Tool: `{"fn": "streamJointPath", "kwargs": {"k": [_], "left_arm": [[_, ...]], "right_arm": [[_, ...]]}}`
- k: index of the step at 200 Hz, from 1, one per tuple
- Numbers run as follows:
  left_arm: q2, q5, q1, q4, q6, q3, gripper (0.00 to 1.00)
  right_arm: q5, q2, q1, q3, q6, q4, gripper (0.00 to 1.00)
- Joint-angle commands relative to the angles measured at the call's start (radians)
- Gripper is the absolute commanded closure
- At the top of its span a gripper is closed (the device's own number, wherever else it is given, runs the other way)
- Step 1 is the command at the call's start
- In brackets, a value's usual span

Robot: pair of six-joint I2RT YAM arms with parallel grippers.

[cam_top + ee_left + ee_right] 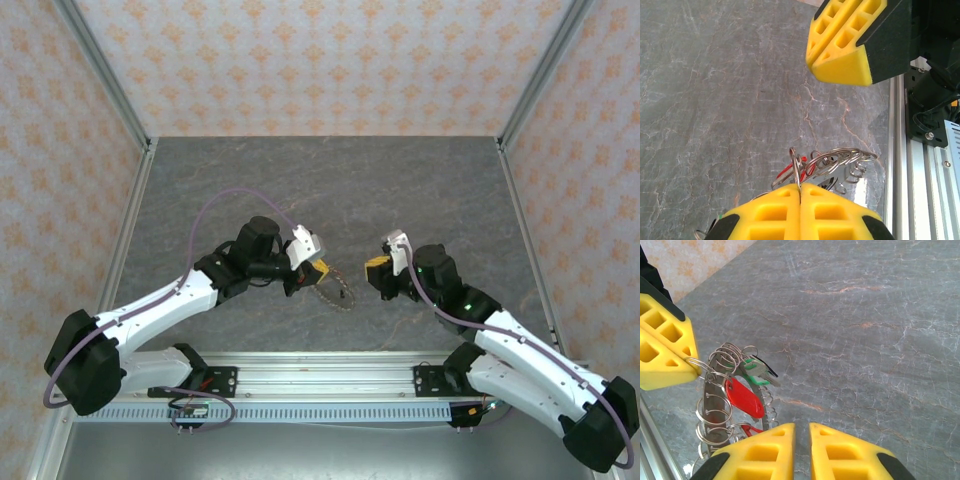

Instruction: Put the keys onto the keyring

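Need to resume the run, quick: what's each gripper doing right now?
Left gripper: closed, pinching the keyring.
Right gripper: slightly open, holding nothing.

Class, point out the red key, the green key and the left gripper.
red key (744, 397): right wrist view, middle of its red head.
green key (754, 368): right wrist view, its green head.
left gripper (800, 189): left wrist view, seam between its closed yellow fingertips.

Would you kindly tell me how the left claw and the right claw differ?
The left claw is shut, pinching a loop of the keyring; the right claw stands slightly open, empty. The left claw touches the keyring; the right claw hangs clear of it. Both are yellow-tipped.
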Motion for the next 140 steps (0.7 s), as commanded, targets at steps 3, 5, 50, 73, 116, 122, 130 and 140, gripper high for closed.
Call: {"fn": "streamJointPath", "kwargs": {"k": [3,5,50,73,116,122,130,140], "left_arm": [[-0.026,-0.004,0.007,0.043,0.009,-0.011,1.00],[-0.025,-0.004,0.007,0.047,0.009,-0.012,1.00],[0.036,0.058,0.051,0.091,-0.009,-0.008,1.00],[0.057,0.071,0.075,0.125,-0.022,-0.015,1.00],[-0.004,0.055,0.073,0.037,0.038,0.007,1.00],[-0.010,0.057,0.073,0.036,0.038,0.008,1.00],[-0.014,0.057,0.073,0.047,0.038,0.000,1.00],[-0.014,0.061,0.073,0.065,0.032,-0.010,1.00]], "right_arm": [[0.007,0.001,-0.002,0.018,-0.046,-0.024,0.86],[0.012,0.001,-0.002,0.017,-0.048,-0.025,0.86],[0.051,0.002,-0.002,0.030,0.002,-0.030,0.89],[-0.035,0.021,-0.001,0.036,-0.028,-0.030,0.90],[-0.079,0.151,-0.002,0.101,-0.069,0.054,0.92],[-0.120,0.163,-0.002,0.102,-0.078,0.070,0.92],[-0.152,0.178,-0.002,0.100,-0.087,0.104,0.91],[-0.165,0.194,-0.001,0.099,-0.072,0.152,0.90]]}}
